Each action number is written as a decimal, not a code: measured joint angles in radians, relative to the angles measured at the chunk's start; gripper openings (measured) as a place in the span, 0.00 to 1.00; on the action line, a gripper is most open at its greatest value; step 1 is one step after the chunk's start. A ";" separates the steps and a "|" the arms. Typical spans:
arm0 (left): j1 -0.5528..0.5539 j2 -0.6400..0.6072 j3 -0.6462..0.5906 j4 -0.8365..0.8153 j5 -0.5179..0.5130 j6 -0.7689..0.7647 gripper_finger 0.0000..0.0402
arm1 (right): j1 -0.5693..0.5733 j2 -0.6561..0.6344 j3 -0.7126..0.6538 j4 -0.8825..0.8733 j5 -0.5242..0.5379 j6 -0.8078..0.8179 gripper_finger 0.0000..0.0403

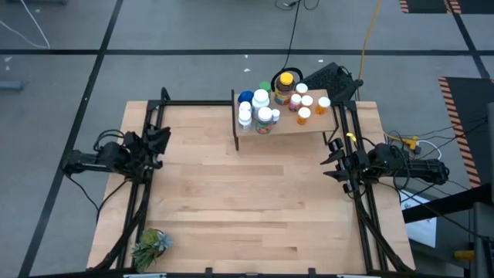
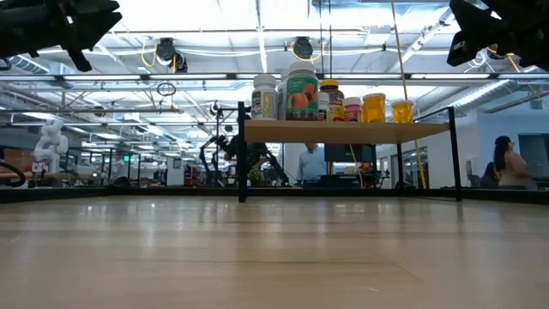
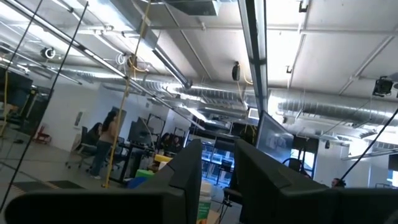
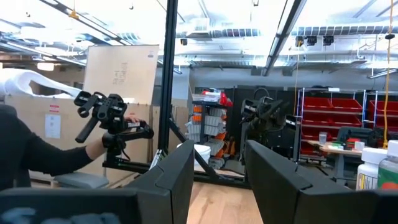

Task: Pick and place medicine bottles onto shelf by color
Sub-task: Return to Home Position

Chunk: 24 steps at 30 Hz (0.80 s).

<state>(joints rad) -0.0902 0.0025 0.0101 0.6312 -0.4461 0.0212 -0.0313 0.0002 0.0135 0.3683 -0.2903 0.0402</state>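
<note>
The left claw [image 1: 164, 141] hangs at the bench's [image 1: 255, 193] left edge, well apart from the shelf [image 1: 309, 123], its fingers [image 3: 186, 171] mostly closed with nothing between them. The right claw [image 1: 334, 158] hangs at the right edge, just below the shelf's right end in the high view, fingers [image 4: 177, 171] likewise mostly closed and empty. All the medicine bottles [image 1: 266, 116] stand on the shelf: white ones grouped toward its left, orange ones [image 1: 305, 116] toward its right, the yellow-lidded jar [image 1: 285, 81] between them at the back. A small plant [image 1: 150, 245] sits at the bench's near left corner.

Bottle labels [image 2: 302, 96] too small to read; plant [image 1: 149, 249] cut off.
</note>
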 joint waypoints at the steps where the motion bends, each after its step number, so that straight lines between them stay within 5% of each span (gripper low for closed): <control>1: 0.000 0.000 0.000 0.000 0.000 0.000 0.24 | 0.000 0.000 0.000 0.000 0.000 0.000 0.34; 11: 0.000 0.001 0.000 -0.019 0.000 0.000 0.24 | 0.000 0.000 0.000 0.000 0.000 0.000 0.34; 21: 0.000 0.024 0.000 -0.561 -0.043 0.002 0.24 | -0.015 0.000 0.000 0.000 0.000 0.000 0.34; 24: 0.003 0.032 0.001 -0.548 -0.052 0.000 0.24 | -0.015 0.000 0.000 0.000 0.000 0.000 0.34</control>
<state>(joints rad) -0.0869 0.0343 0.0113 0.0827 -0.4986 0.0213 -0.0467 -0.0002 0.0135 0.3687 -0.2905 0.0402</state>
